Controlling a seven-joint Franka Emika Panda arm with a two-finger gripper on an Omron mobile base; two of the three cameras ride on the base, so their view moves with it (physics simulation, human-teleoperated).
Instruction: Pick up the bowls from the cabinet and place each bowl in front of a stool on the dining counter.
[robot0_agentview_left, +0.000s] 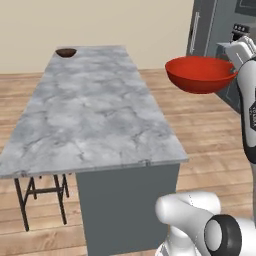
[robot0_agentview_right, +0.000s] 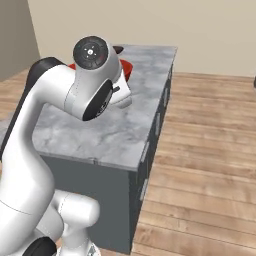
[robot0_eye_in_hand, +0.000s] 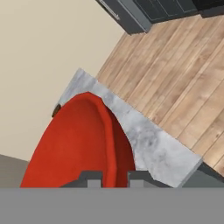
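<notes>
Hand view: gripper (robot0_eye_in_hand: 113, 178) clamped on red bowl (robot0_eye_in_hand: 78, 144) rim; dining counter (robot0_eye_in_hand: 148, 142) beyond it; brown bowl (robot0_agentview_left: 66, 52) far off, on counter's far end.

I'm in a rendered home kitchen, open-plan dining area. Main cue: the long island, the dining counter (robot0_agentview_left: 95, 110), with a grey-white veined marble top on a dark grey base. A stool (robot0_agentview_left: 42, 192) with thin black metal legs is tucked under its near left corner. Dark grey cabinets (robot0_agentview_left: 207, 25) with a bar handle stand beyond the counter's right side, with what looks like an appliance with knobs next to them; too cropped to tell. Light wood plank floor (robot0_agentview_right: 210, 150) runs all around the counter, with a plain beige wall (robot0_agentview_left: 100, 22) behind its far end. Tableware fits too: a brown bowl (robot0_agentview_left: 66, 52) sits on the counter's far left corner, and a red bowl (robot0_agentview_left: 200, 74) is off its right side.
</notes>
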